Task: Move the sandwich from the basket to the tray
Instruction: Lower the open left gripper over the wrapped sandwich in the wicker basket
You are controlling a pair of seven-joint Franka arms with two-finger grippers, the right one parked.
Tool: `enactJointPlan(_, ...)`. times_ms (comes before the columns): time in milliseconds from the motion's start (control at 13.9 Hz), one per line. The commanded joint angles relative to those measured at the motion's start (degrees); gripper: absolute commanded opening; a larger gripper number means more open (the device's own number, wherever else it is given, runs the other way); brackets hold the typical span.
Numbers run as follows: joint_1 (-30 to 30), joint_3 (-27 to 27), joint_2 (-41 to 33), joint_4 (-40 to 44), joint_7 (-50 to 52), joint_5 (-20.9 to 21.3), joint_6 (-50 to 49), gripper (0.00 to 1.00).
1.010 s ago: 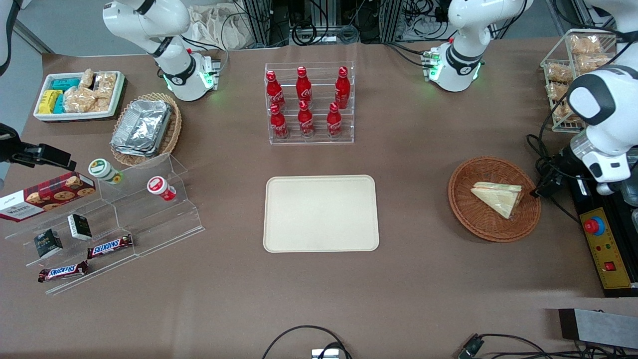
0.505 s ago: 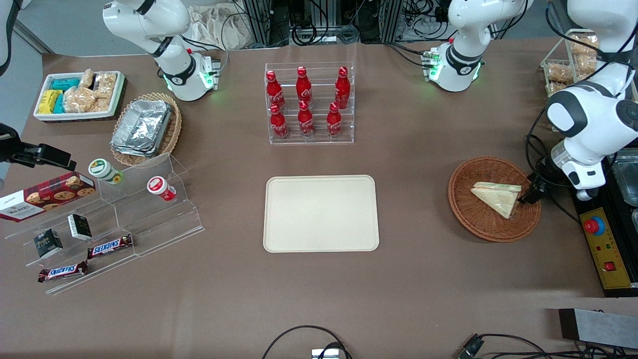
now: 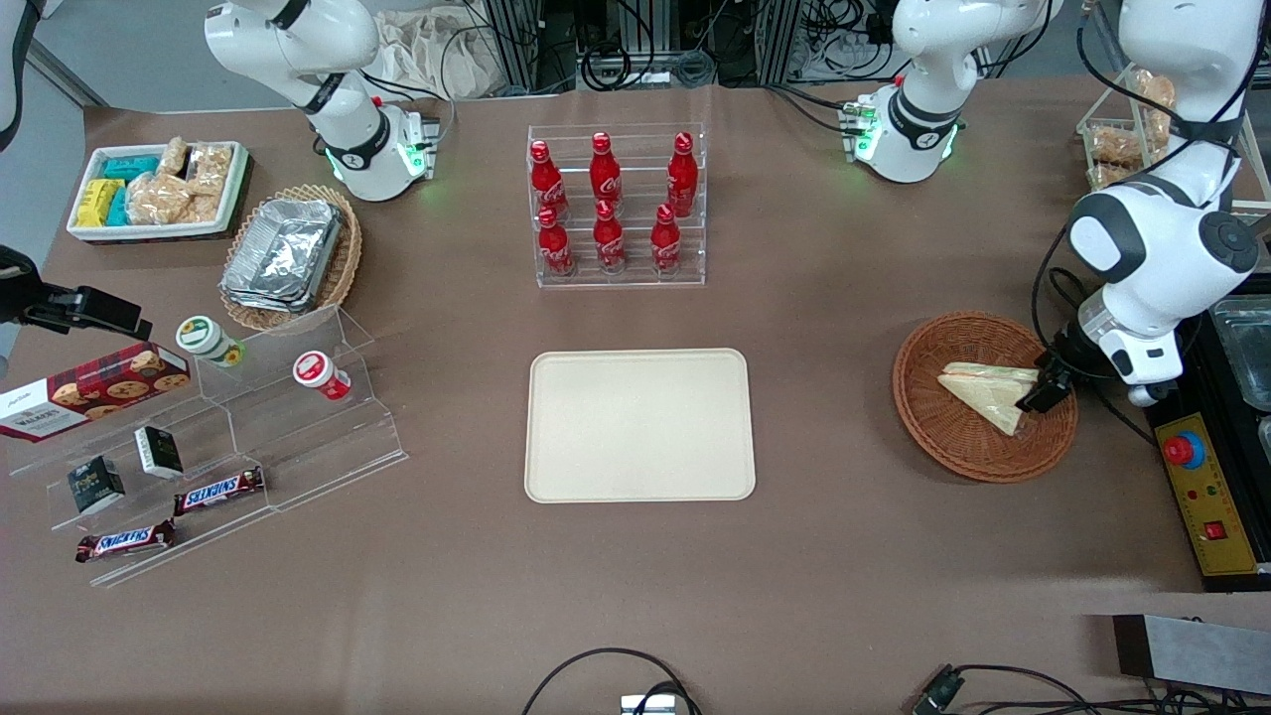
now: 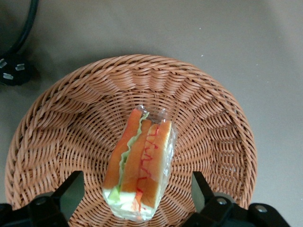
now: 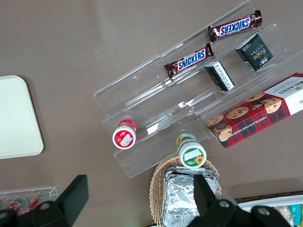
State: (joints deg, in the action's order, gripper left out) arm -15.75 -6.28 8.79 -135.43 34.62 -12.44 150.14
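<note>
The wrapped triangular sandwich (image 3: 986, 390) (image 4: 141, 161) lies in the round reddish-brown wicker basket (image 3: 951, 449) (image 4: 215, 125) toward the working arm's end of the table. My left gripper (image 3: 1045, 389) (image 4: 135, 195) hangs open just above the sandwich's thick end. Its two dark fingers (image 4: 72, 190) stand wide apart on either side of the wrap without touching it. The cream-beige tray (image 3: 640, 425) (image 5: 14, 118) lies bare at the table's middle, well away from the basket toward the parked arm's end.
A clear rack of red bottles (image 3: 616, 207) stands farther from the front camera than the tray. A black box with a red button (image 3: 1197, 487) lies beside the basket at the table's end, with a wire rack of bagged snacks (image 3: 1117, 149) farther back. A black cable plug (image 4: 13, 71) lies just outside the basket.
The left arm has come down over the basket. Its gripper now hangs lower over the sandwich's thick end. The sandwich has not moved.
</note>
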Motion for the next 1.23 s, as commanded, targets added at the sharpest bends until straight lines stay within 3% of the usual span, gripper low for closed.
enactJointPlan(0, 0.5, -0.5, 1.4, -0.6, 0.5, -0.8, 3.5, 1.00)
enactJointPlan(433, 0.5, -2.2, 3.5, -1.8, 0.5, -2.2, 7.9, 1.00)
enactJointPlan(577, 0.5, -2.5, 3.5, -1.9, 0.5, -2.2, 7.9, 0.81)
enactJointPlan(793, 0.5, -2.8, 3.6, -1.9, 0.3, -2.2, 7.7, 0.08)
enactJointPlan(865, 0.5, -3.5, 3.6, -2.1, 0.0, -2.2, 7.6, 0.00)
enactJointPlan(1154, 0.5, -3.7, 2.5, -2.2, -0.5, -2.0, 6.8, 0.00)
